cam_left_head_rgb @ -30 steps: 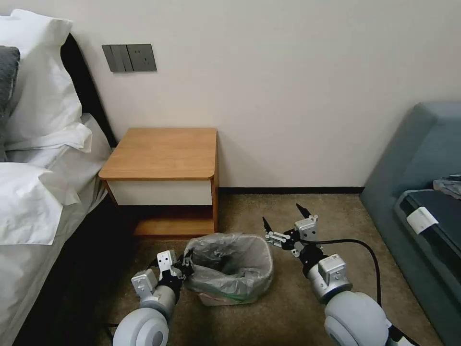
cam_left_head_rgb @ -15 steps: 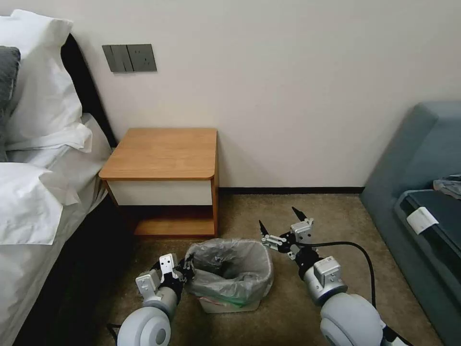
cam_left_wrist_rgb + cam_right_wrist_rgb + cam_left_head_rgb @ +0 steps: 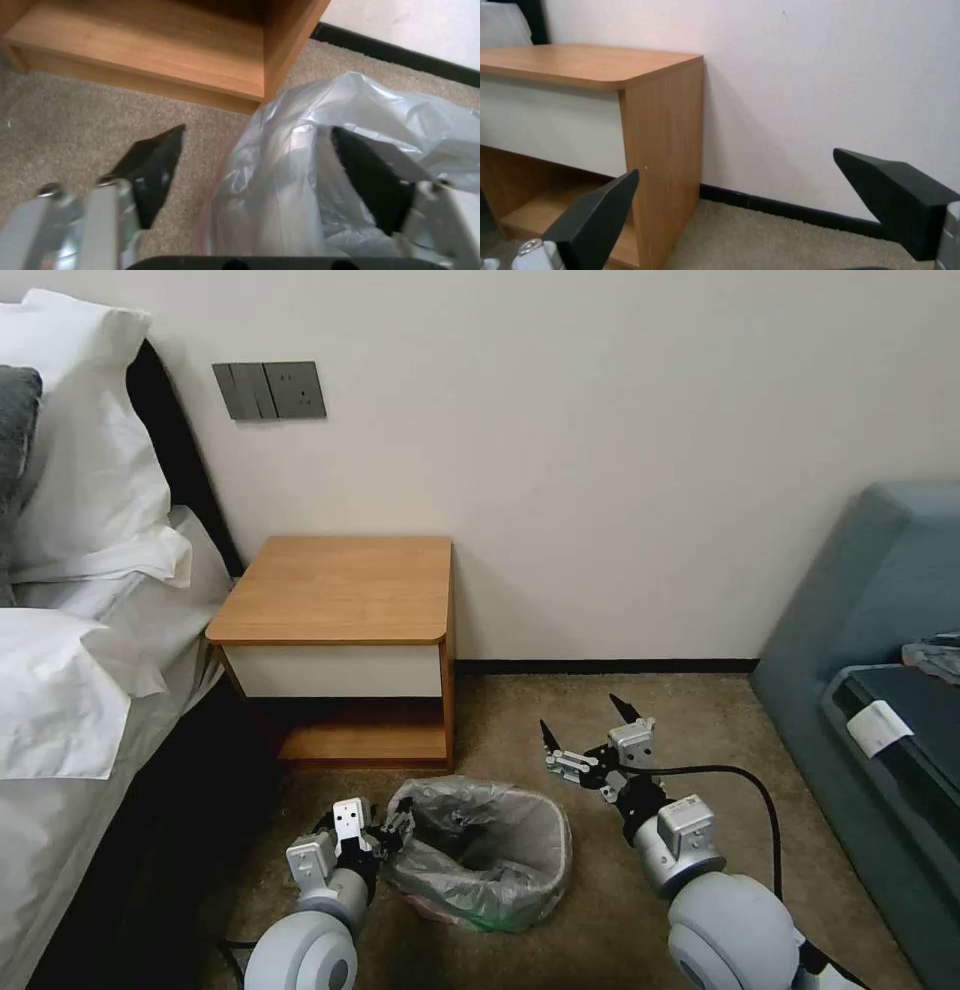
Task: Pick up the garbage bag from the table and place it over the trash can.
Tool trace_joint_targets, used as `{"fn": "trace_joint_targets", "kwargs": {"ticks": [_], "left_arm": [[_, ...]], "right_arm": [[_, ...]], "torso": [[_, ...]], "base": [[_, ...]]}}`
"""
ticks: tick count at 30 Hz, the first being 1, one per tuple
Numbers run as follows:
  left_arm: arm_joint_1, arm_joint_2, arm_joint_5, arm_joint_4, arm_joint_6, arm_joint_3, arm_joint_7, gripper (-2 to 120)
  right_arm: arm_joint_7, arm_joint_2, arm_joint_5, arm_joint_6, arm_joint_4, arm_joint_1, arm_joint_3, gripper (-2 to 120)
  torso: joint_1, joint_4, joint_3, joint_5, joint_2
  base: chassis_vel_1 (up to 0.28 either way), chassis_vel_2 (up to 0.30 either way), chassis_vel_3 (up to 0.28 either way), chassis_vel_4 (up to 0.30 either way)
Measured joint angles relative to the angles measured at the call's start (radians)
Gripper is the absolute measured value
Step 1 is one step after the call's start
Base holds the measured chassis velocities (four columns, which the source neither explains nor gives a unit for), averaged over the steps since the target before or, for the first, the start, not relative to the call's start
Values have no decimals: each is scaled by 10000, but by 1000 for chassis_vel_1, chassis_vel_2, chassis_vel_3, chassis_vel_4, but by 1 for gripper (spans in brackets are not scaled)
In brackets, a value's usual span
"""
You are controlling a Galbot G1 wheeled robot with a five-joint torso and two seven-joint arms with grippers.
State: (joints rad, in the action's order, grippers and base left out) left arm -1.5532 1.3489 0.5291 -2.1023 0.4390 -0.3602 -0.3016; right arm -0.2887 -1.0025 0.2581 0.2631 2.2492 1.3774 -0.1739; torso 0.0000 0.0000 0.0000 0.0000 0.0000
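- I see the garbage bag point(image 3: 500, 845) draped over the trash can point(image 3: 445, 910) on the carpet point(image 3: 600, 930), at about 5 o'clock from the table point(image 3: 340, 590); the bin's base peeks out under the plastic.
- My left gripper point(image 3: 395, 832) sits at the bag's 9 o'clock edge. In the left wrist view its jaws stand spread, one finger point(image 3: 370, 183) against the plastic, the other over carpet; it grasps nothing.
- My right gripper point(image 3: 585, 725) hangs at the bin's 2 o'clock, jaws released and clear of the bag, pointing toward the wall point(image 3: 830, 93).
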Motion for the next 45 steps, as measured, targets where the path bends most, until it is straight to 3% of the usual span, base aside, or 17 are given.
{"fn": "trace_joint_targets", "kwargs": {"ticks": [4,13,18,20,21,22,25,26,29,34,36,42,45], "left_arm": [[-161,-4,-260,-162,-63,-6,151,97],[-272,-72,-386,-509,-220,-98,94,100],[-321,-137,-1392,-383,-1547,-348,95,100],[-334,-165,-2938,104,-3053,-564,166,100],[-334,-165,-2938,104,-3053,-564,166,100],[-336,-184,-3718,401,-3973,-665,170,100],[-610,-224,-4478,775,-5550,-809,68,100],[-610,-224,-4478,775,-5550,-809,68,100],[-1281,-215,-4211,789,-6364,-969,104,100],[-2005,-32,-3980,575,-6988,-1071,296,100],[-2566,238,-3932,356,-7335,-1295,687,100],[-3459,442,-3708,-210,-7505,-1874,1305,100],[-3600,528,-3688,-396,-7370,-2200,1918,100]], "right_arm": [[-44,4,75,14,38,-26,0,100],[-184,-34,253,26,106,44,-25,100],[35,-323,393,-435,-82,560,-474,100],[393,-659,197,-910,-302,1070,-912,100],[393,-659,197,-910,-302,1070,-912,100],[494,-869,-93,-1225,-458,1361,-1141,100],[1002,-1515,-1110,-2461,-1012,2181,-1940,100],[1002,-1515,-1110,-2461,-1012,2181,-1940,100],[1319,-2167,-1865,-3599,-1461,2872,-2654,100],[1355,-2703,-1953,-4007,-1569,3354,-3033,100],[1368,-2981,-1965,-4241,-1621,3584,-3264,100],[1405,-3192,-1917,-4530,-1650,3926,-3526,100],[1406,-3192,-1846,-4596,-1721,3916,-3533,100]], "torso": [[0,0,0,0,0],[0,0,0,0,0],[0,1,0,1,0],[0,1,0,-3,0],[0,1,0,-3,0],[0,1,0,-1,0],[0,-2,0,0,0],[0,-2,0,0,0],[0,0,-1,0,0],[0,0,-1,0,0],[0,0,-2,-3,0],[-1,0,-1,1,1],[0,1,0,2,1]], "base": [[0,0,0,0],[0,0,0,0],[0,0,0,0],[0,0,0,0],[0,0,0,0],[0,0,0,0],[0,0,0,0],[0,0,0,0],[0,0,0,0],[0,0,0,0],[0,0,0,0],[0,0,0,0],[0,0,0,0]]}}
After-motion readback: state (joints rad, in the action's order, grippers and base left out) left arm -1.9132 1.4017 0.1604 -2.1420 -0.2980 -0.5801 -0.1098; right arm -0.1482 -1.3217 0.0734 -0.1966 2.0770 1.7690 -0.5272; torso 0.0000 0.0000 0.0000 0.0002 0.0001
